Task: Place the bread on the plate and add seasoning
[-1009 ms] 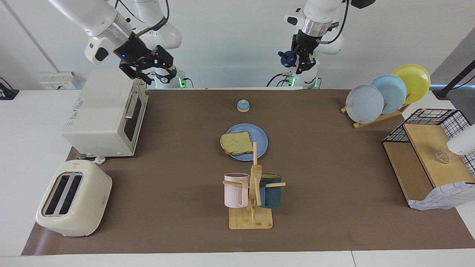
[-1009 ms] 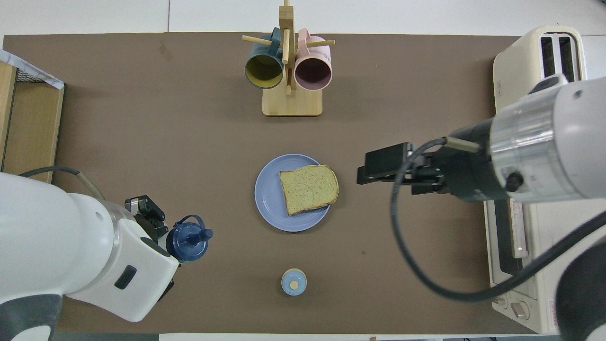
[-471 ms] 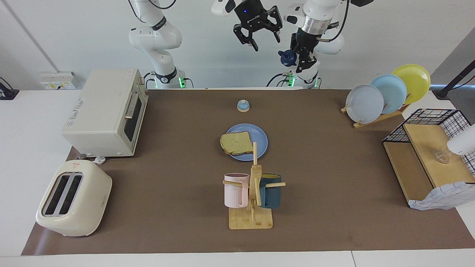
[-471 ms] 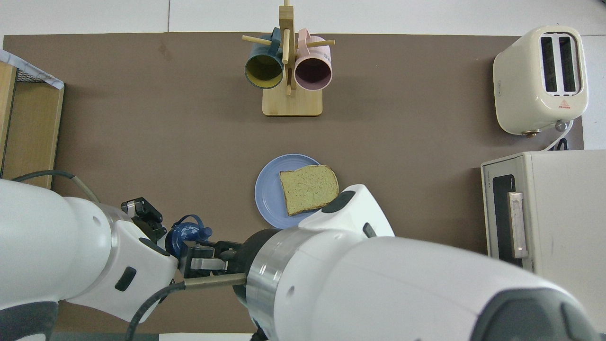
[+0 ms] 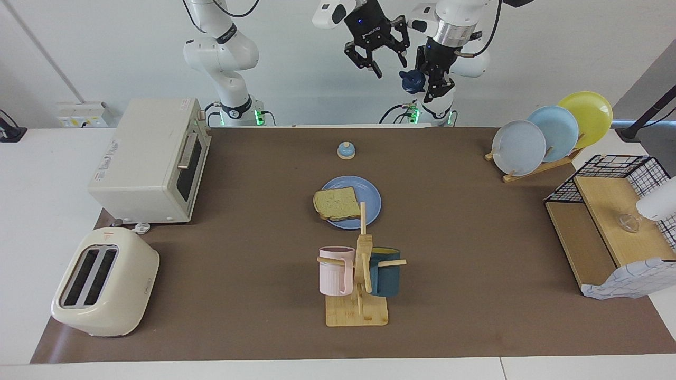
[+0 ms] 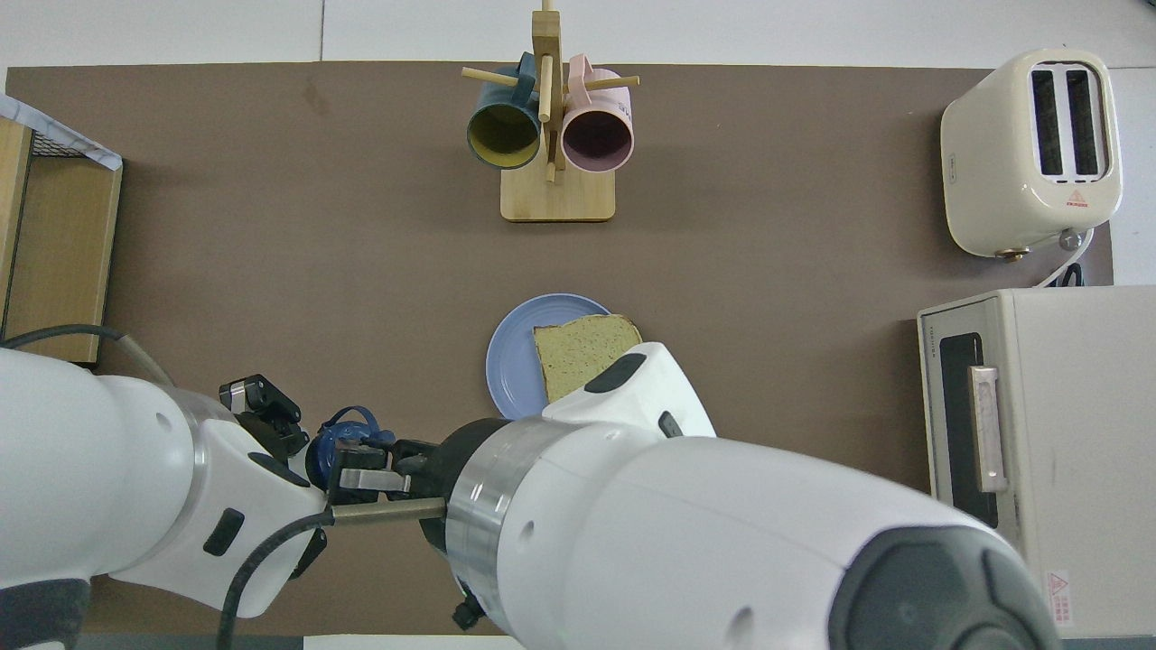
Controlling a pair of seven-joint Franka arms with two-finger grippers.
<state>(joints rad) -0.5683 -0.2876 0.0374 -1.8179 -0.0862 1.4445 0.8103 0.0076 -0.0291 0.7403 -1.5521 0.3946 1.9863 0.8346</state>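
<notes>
Bread (image 5: pixel 336 203) lies flat on the blue plate (image 5: pixel 369 196) at mid-table, overhanging the rim toward the right arm's end; placing step judged done. Bell (image 5: pixel 346 150) sits nearer the robots than the plate. Above the robots' edge of the table, left gripper (image 5: pixel 430 80) is clamped on the seasoning bottle (image 5: pixel 411 81), its navy cap pointing sideways toward the right gripper (image 5: pixel 376 53). Right gripper hangs just beside the cap, fingers apart, not touching it. Judgement: the cap lies directly along the right gripper's approach; uncapping probably comes next, before any shaking over the bread.
</notes>
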